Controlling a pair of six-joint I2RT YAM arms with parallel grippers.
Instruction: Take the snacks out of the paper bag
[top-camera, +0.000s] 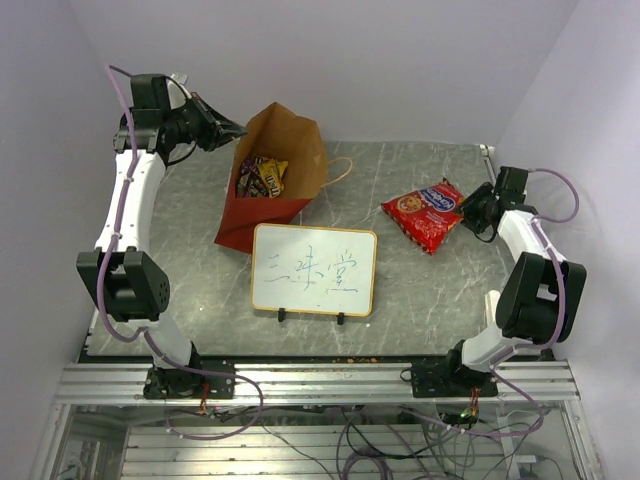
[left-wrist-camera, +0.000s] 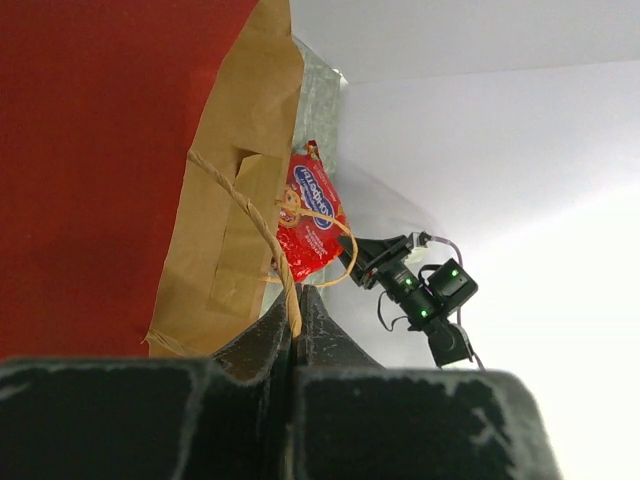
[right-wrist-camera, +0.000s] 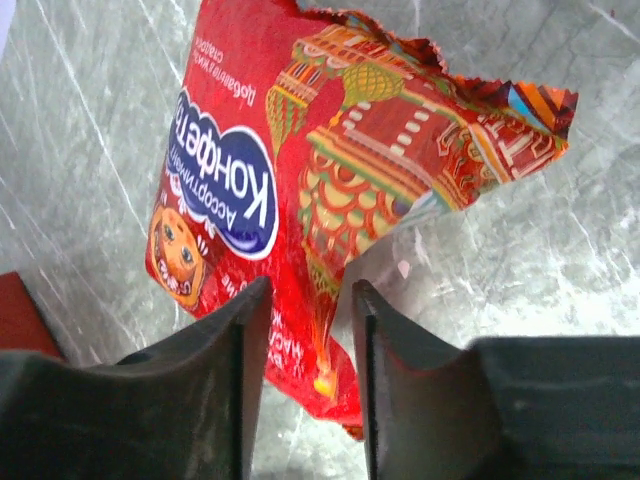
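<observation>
The paper bag (top-camera: 270, 190), red outside and brown inside, lies tilted with its mouth toward the back. Several small candy packets (top-camera: 262, 177) show inside it. My left gripper (top-camera: 238, 130) is at the bag's back left rim, shut on its thin string handle (left-wrist-camera: 250, 215); the fingertips (left-wrist-camera: 296, 295) pinch the string. The large red chip bag (top-camera: 425, 213) lies flat on the table to the right. My right gripper (right-wrist-camera: 310, 300) stands open over its near edge, and the crinkly edge of the chip bag (right-wrist-camera: 300, 170) sits loose between the parted fingers.
A white gold-framed whiteboard (top-camera: 313, 270) with writing stands in front of the paper bag, near the table's middle. White walls close in the back and sides. The bag's second string handle (top-camera: 340, 170) loops out on the grey table toward the right.
</observation>
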